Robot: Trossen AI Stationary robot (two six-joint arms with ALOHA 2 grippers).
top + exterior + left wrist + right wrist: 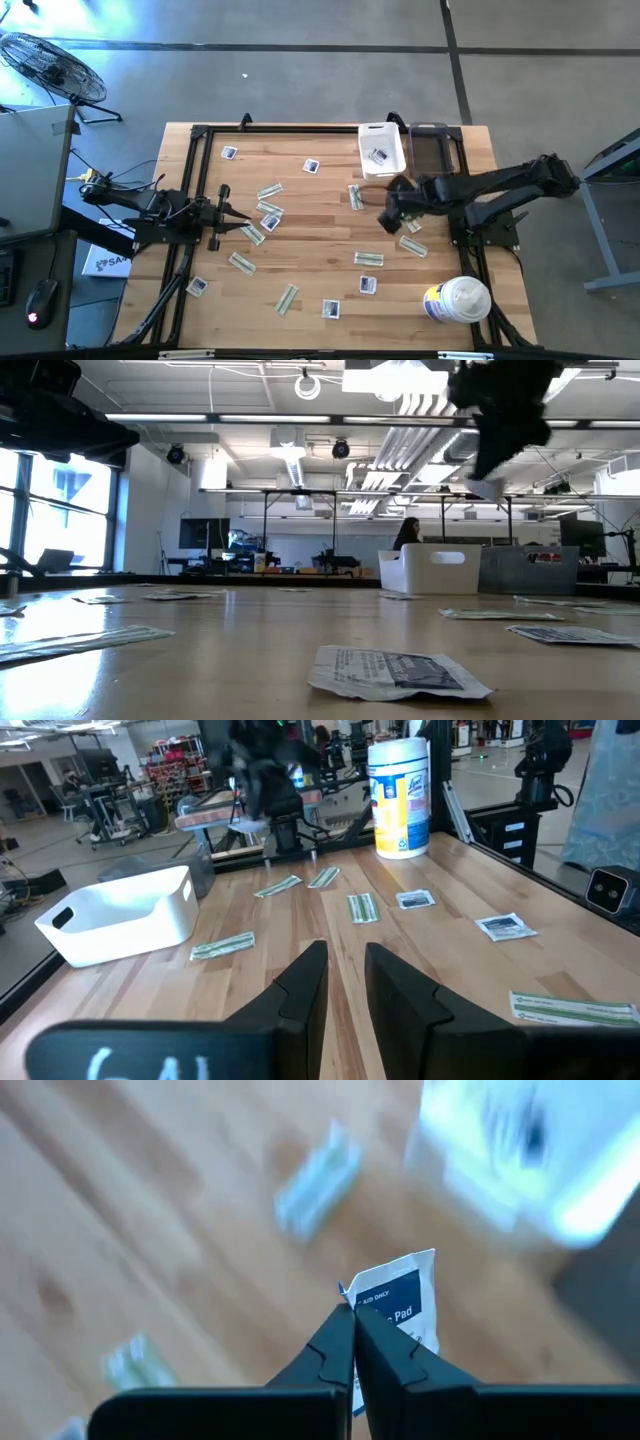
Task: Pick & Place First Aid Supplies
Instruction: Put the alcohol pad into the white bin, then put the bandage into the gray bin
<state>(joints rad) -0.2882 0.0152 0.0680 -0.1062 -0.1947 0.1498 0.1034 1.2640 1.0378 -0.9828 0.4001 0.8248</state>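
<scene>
The square white packet [398, 1305] with dark blue print sits pinched between my right jaws [352, 1312], which are closed tight on its lower edge. It stands up past my fingertips, tilted a little, its printed face toward my wrist camera. In the low view it hangs as a pale scrap [487, 487] under my right jaws [497, 460], well above the counter [320, 215].

My right arm reaches in from the right edge of the counter, folded at the elbow, with its jaws [392, 218] raised over the wood just in front of the white bin [382, 148]. One packet [377, 155] already lies inside that bin. A dark clear-sided tray [433, 147] stands just beside the bin on its right.

The other supplies are scattered flat over the counter: square white packets such as one near the back left [229, 153] and one near the front [331, 309], and narrow green-beige strips such as one at mid-left [269, 191] and one near the front [287, 298], their long axes pointing every which way.

My left arm is raised at the left side, its jaws [222, 222] well above the counter, pointing nearly sideways and slightly parted, fingers [300, 995] empty. A white wipes canister [457, 299] stands at the front right corner.
</scene>
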